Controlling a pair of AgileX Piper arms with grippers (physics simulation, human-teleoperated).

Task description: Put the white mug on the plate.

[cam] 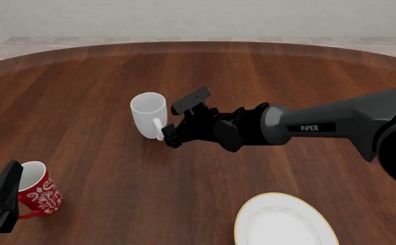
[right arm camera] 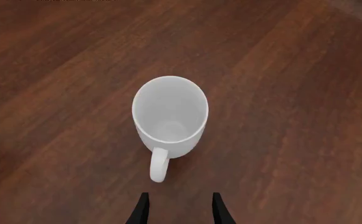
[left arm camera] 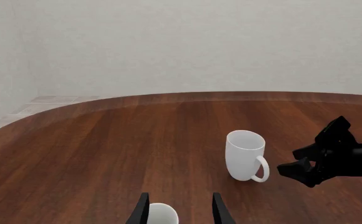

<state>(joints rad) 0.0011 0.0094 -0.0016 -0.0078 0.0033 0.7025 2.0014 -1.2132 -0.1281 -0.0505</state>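
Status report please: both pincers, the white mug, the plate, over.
Right pincer open, at white mug handle, not gripping. Left pincer open over red mug. Plate bare; path unobstructed.

The right arm point(cam: 334, 122) carries the white word "PiPER" on its dark forearm. Red lettering on its base joint is too cut off to read.

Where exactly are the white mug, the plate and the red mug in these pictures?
white mug point(cam: 147, 115): front view, on the side of its body below the rim.
plate point(cam: 283, 222): front view, on its bare white face, near the table's front edge.
red mug point(cam: 40, 190): front view, on its patterned red side.
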